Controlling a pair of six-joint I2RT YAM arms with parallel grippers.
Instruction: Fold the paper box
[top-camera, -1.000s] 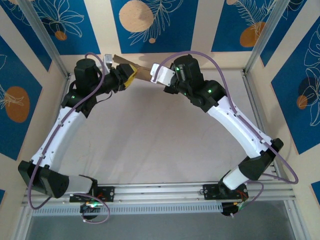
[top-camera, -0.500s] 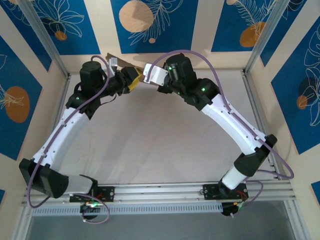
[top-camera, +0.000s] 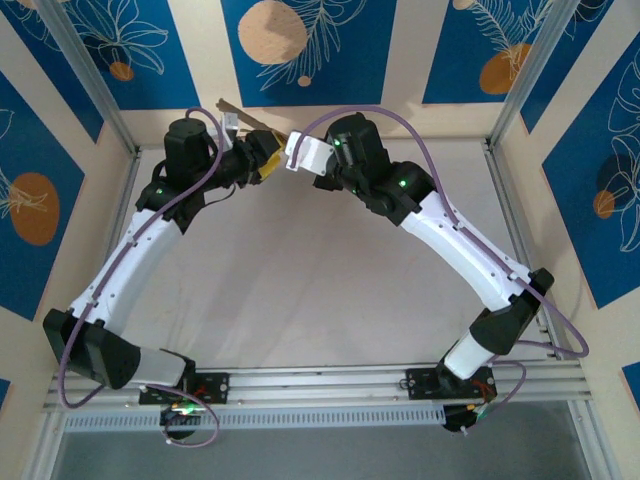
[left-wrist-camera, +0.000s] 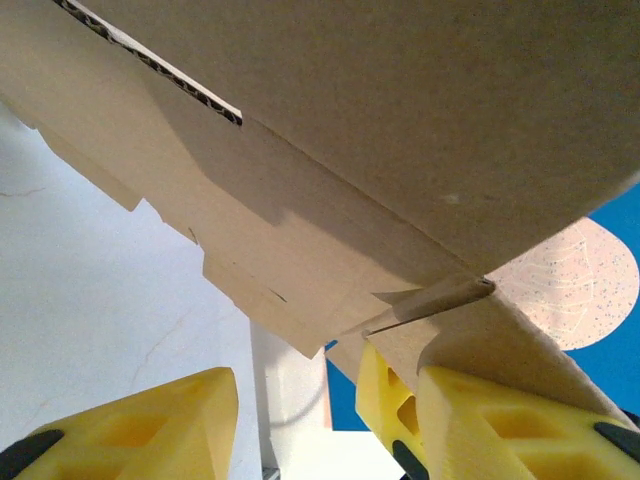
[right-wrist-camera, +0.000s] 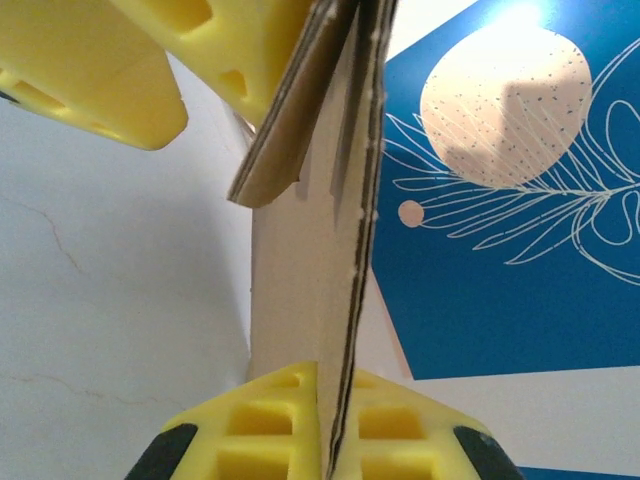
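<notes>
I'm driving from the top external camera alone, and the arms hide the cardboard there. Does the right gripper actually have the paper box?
Observer: Yes. In the right wrist view the right gripper is shut on the paper box, pinching what looks like two cardboard layers edge-on.
Operator: And the left gripper?
Observer: The left gripper is open in its wrist view. One finger sits against the underside of the cardboard, and the other is clear of it.
Operator: Is the box lying flat?
Observer: No. From the left wrist the panels slant overhead, raised above the white table.
</notes>
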